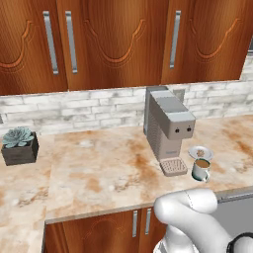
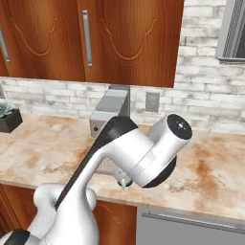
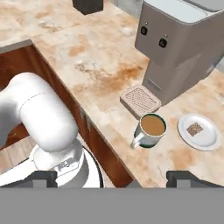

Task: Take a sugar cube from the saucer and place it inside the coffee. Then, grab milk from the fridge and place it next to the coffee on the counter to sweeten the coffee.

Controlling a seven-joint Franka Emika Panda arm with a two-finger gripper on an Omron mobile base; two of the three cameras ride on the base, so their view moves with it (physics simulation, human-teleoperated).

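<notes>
Two dark fingertips point(image 3: 43, 177) of the claw point(image 3: 114, 178) sit at the bottom of the hand view, set far apart with nothing between them: the claw is wide open and empty, high above the worktop point(image 3: 92, 65).

Straight ahead of the claw and below it stands the coffee point(image 3: 150, 130), 1 pale mug with brown liquid, its handle turned toward the worktop's front edge. Just beside it, to the right in the hand view and apart from it, lies the saucer point(image 3: 209, 139) with 1 brown sugar cube point(image 3: 194, 129) near its middle. That offset is what the coming move turns on, in my judgement: the cube lies ahead and to the right of the claw's midline, so the claw must travel forward, shift that way and descend. The cube looks roughly square, so no long axis dictates the wrist angle.

Beyond the mug is the grey coffee machine point(image 3: 179, 41), whose drip tray point(image 3: 140, 100) nearly touches the mug. In the left base view the mug point(image 1: 200, 169) stands in front of the saucer point(image 1: 207, 149), both right of the machine point(image 1: 167, 126), and 1 potted succulent point(image 1: 20, 145) sits well apart at the far left.

Counted: 1 mug, 1 saucer, 1 cube, 1 machine, 1 plant.
</notes>
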